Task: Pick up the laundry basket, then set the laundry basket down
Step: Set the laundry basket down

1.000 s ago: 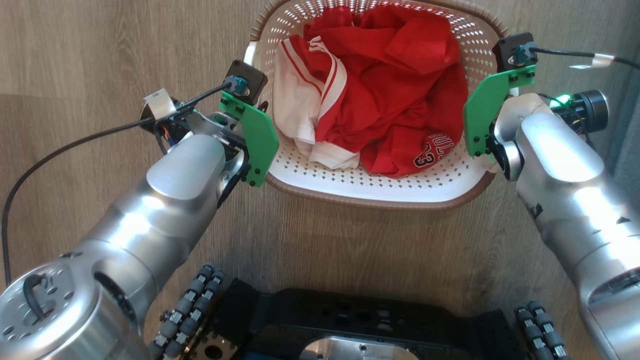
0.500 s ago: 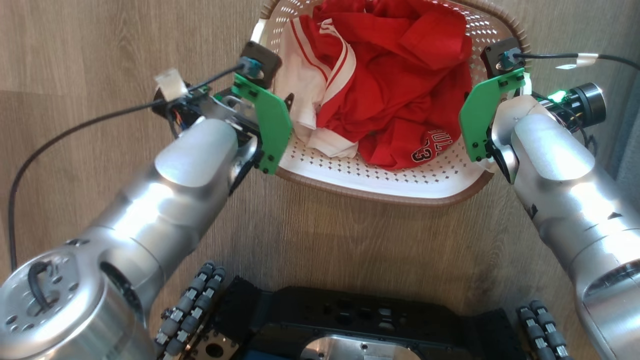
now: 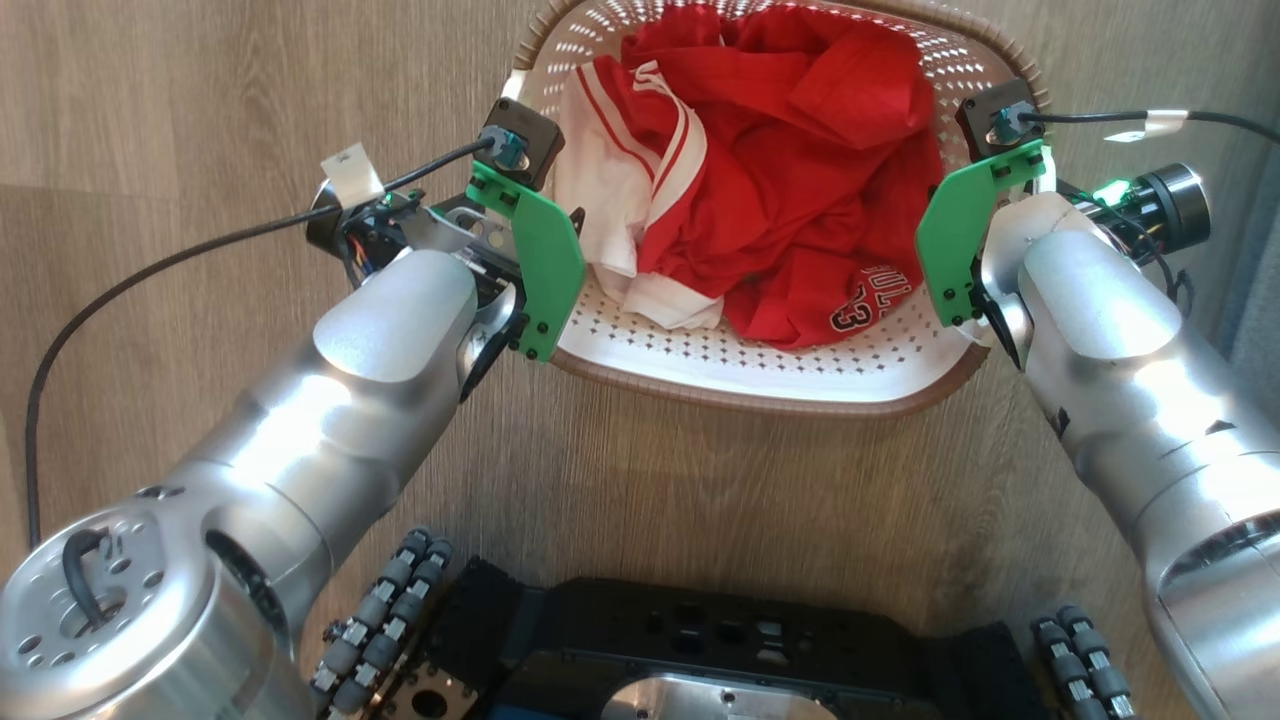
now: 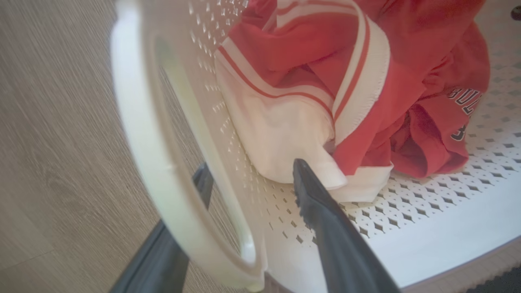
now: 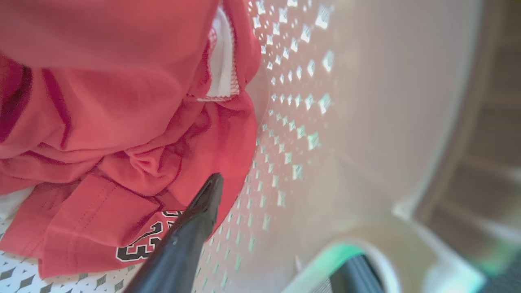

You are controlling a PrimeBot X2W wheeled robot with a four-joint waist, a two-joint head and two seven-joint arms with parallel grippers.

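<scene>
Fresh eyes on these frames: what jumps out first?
The crumpled red jersey with white trim, heaped in the laundry basket at the head view's top centre. Next, the two silver arms flanking it: the left gripper and right gripper each have one finger inside the basket's side wall and one outside.

White, brown-rimmed, diamond-perforated laundry basket (image 3: 760,368) — red jersey (image 3: 800,200), white stripes

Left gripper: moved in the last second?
Yes. Judged against the floor seam, the left gripper on the laundry basket shifted right and slightly up the head view.
</scene>
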